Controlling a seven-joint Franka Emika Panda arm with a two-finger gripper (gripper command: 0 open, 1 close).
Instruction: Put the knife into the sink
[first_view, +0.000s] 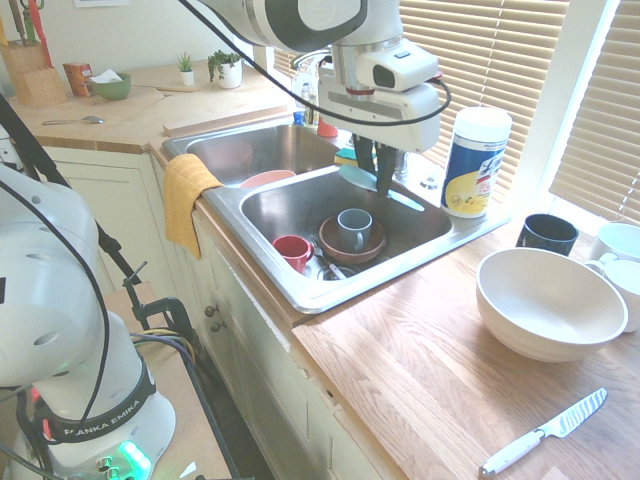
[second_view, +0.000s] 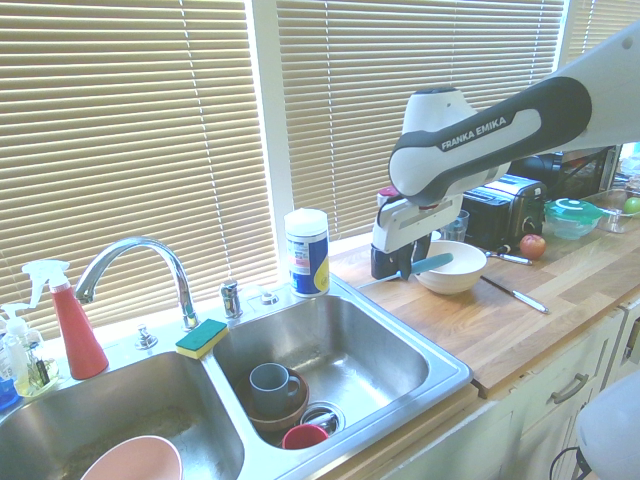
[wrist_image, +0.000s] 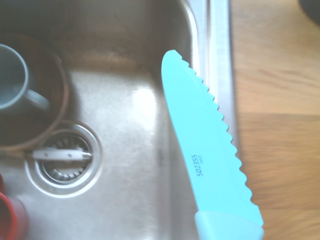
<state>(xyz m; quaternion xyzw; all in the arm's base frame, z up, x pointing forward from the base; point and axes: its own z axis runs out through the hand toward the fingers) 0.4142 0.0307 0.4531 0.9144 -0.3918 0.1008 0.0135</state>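
Observation:
My gripper (first_view: 378, 168) is shut on the knife (first_view: 404, 198), an all-turquoise plastic knife with a wavy edge. It is held roughly level, in the air over the far right part of the sink (first_view: 300, 292). From the other side, the knife (second_view: 431, 264) sticks out of the gripper (second_view: 392, 268) above the rim (second_view: 441, 374) and the counter. In the wrist view the blade (wrist_image: 207, 150) lies over the basin's wall and rim, with the drain (wrist_image: 64, 159) off to one side.
Inside the sink sit a grey mug (first_view: 353, 228) in a brown bowl and a red cup (first_view: 292, 250). A wipes canister (first_view: 474, 162), black mug (first_view: 547, 233), white bowl (first_view: 550, 303) and white-handled knife (first_view: 545, 432) stand on the counter. An orange cloth (first_view: 185, 195) drapes the counter's front edge.

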